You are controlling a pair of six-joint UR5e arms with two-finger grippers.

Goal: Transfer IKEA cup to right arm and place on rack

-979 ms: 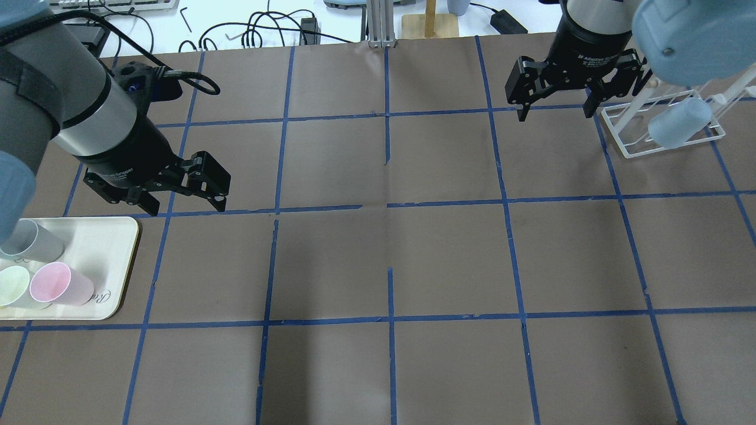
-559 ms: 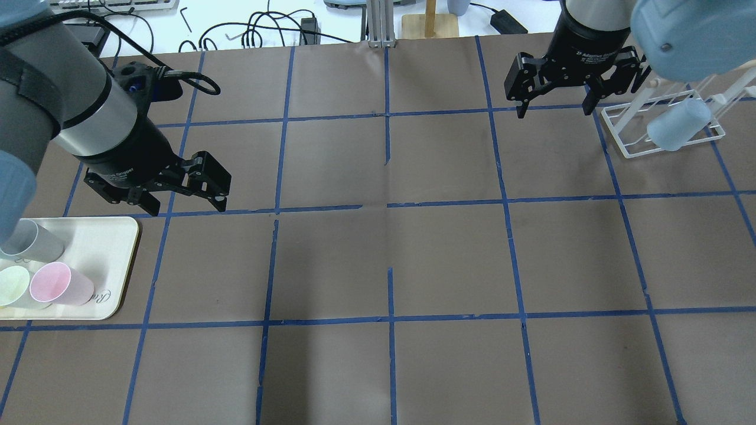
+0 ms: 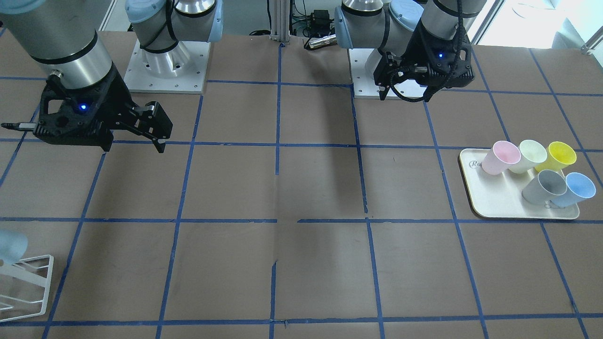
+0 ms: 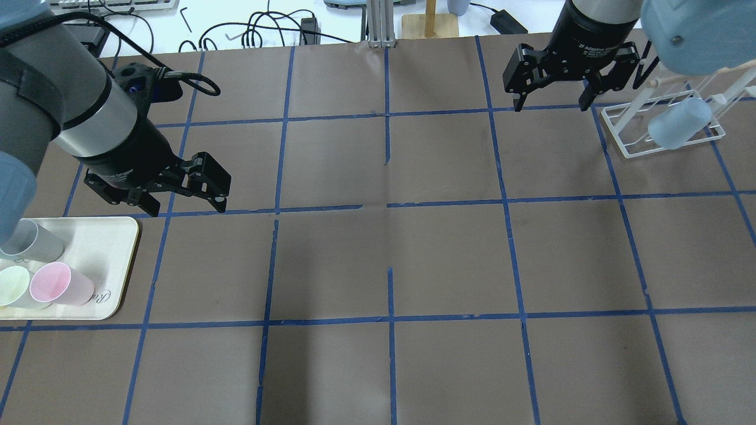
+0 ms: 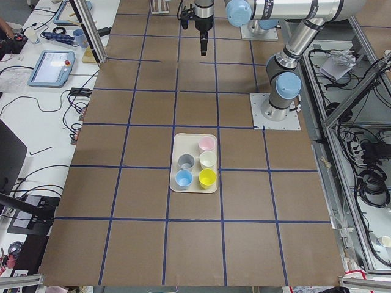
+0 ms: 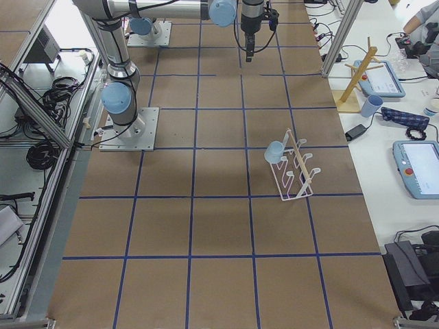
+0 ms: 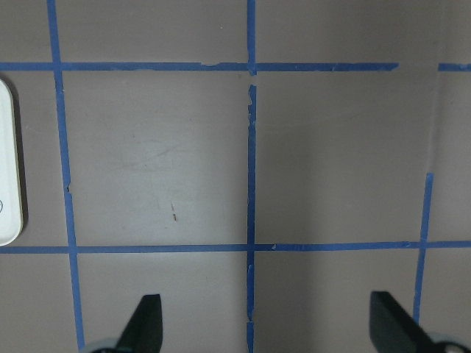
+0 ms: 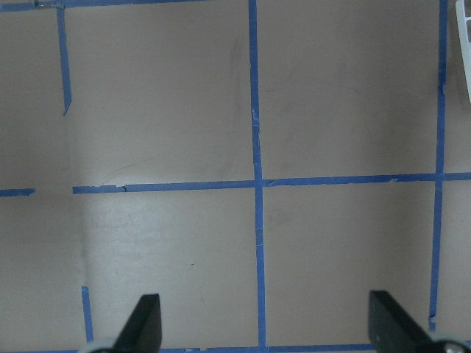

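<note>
A light blue IKEA cup (image 4: 679, 123) hangs tilted on the white wire rack (image 4: 627, 149) at the table's far right; it also shows in the exterior right view (image 6: 276, 151). My right gripper (image 4: 550, 106) is open and empty, hovering just left of the rack. My left gripper (image 4: 186, 208) is open and empty above the table, just beyond the cream tray (image 4: 109, 251). A second light blue cup (image 3: 578, 189) stands on that tray. Both wrist views show wide-apart fingers (image 7: 147, 320) (image 8: 147, 320) with only bare table between them.
The tray also holds a grey cup (image 3: 545, 186), a pink cup (image 3: 500, 157), a cream cup (image 3: 530, 155) and a yellow cup (image 3: 560, 155). Cables and a wooden stand (image 4: 431, 23) lie past the table's far edge. Blue tape lines grid the brown table.
My right gripper has drifted a little toward the table's far edge, staying open. The cup stays on the rack. The left arm has not moved.
</note>
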